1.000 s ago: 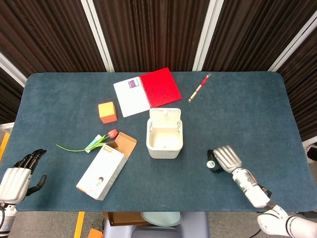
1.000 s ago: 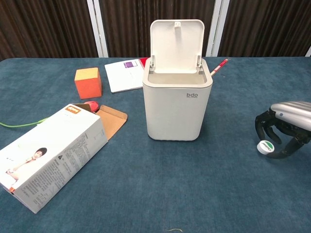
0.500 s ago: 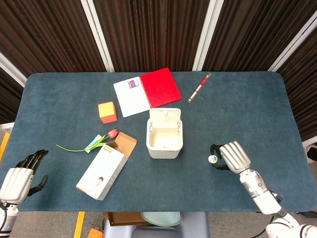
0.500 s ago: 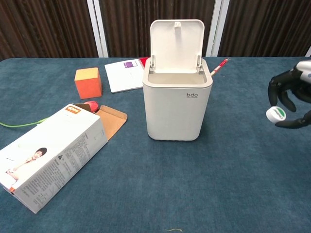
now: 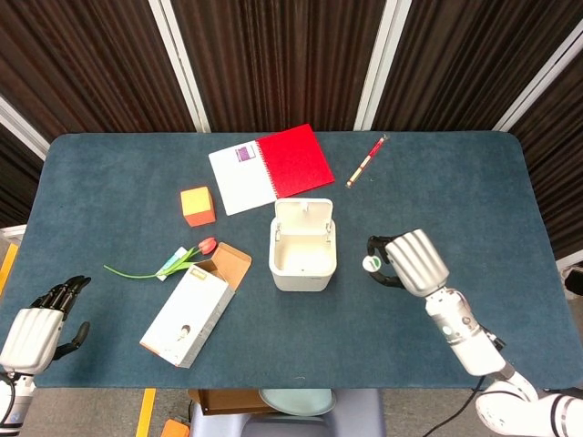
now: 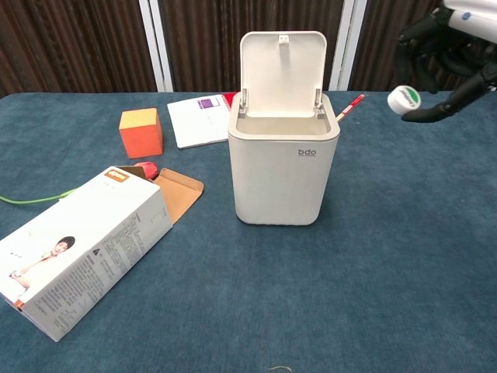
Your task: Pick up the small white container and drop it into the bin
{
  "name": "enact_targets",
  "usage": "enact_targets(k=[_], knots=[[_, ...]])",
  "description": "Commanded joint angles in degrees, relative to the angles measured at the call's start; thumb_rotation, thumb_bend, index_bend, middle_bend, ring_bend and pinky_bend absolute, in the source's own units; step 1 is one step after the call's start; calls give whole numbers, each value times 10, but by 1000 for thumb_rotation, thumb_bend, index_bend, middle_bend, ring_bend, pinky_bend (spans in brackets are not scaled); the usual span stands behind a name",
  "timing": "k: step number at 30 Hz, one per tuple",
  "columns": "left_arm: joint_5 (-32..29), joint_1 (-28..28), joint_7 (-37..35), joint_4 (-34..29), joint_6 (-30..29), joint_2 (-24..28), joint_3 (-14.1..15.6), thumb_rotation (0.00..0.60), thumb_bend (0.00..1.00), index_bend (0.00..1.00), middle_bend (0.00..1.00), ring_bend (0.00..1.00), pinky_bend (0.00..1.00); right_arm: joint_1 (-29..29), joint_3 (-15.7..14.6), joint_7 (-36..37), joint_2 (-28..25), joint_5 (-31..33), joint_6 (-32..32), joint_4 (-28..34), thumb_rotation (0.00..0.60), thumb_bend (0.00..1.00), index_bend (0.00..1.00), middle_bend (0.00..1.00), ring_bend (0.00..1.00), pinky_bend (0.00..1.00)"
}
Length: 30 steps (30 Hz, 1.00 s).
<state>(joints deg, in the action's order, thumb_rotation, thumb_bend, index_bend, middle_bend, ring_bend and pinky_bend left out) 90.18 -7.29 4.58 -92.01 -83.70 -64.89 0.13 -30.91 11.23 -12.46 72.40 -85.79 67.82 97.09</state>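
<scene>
Right hand: the right hand (image 5: 414, 259) is raised above the worktop (image 5: 455, 191), just to the right of the bin, with its dark fingers (image 6: 423, 35) curled around the container and pinching it.
Container: the small white container (image 6: 404, 99) with a green-marked end sits in the fingertips, in the air, level with the open lid in the chest view and clear of the bin's rim.
Bin: the white bin (image 6: 283, 167) stands upright mid-worktop, its lid (image 6: 282, 70) tipped back and the inside showing from the head view.
Left hand: the left hand (image 5: 36, 323) hangs at the near left edge of the worktop, fingers apart and holding nothing.
Around: a box (image 6: 81, 249) lies on its side left of the bin, flap open; an orange cube (image 6: 140, 132), a notebook (image 5: 271, 168) and a pen (image 5: 366, 160) lie further back.
</scene>
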Motion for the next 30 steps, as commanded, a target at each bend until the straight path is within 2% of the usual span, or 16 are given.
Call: enact_targets(k=[1, 10, 16, 21, 24, 30], knots=[[0, 1, -1, 0, -2, 0, 0, 600, 414, 122, 134, 193, 400, -32, 19, -21, 22, 30, -35, -3, 600, 293, 786, 808, 916, 1000], [0, 2, -6, 0, -3, 2, -1, 600, 415, 122, 134, 194, 400, -85, 46, -50, 74, 83, -76, -38, 600, 293, 787, 808, 916, 1000], [-1, 2, -7, 0, -3, 3, -1, 600, 415, 122, 135, 194, 400, -94, 50, -42, 87, 95, -79, -50, 600, 278, 772, 808, 916, 1000], [-1, 2, -6, 0, -2, 2, -1, 600, 415, 122, 134, 194, 400, -94, 43, -22, 84, 89, -76, -57, 600, 93, 583, 808, 915, 1000], [-1, 2, -5, 0, -2, 2, 0, 600, 415, 123, 135, 194, 400, -89, 39, -18, 74, 81, -66, -50, 600, 79, 483, 808, 916, 1000], [0, 2, 1, -1, -1, 2, 1, 600, 415, 123, 135, 194, 400, -63, 22, -55, 41, 65, -22, -26, 600, 78, 427, 808, 915, 1000]])
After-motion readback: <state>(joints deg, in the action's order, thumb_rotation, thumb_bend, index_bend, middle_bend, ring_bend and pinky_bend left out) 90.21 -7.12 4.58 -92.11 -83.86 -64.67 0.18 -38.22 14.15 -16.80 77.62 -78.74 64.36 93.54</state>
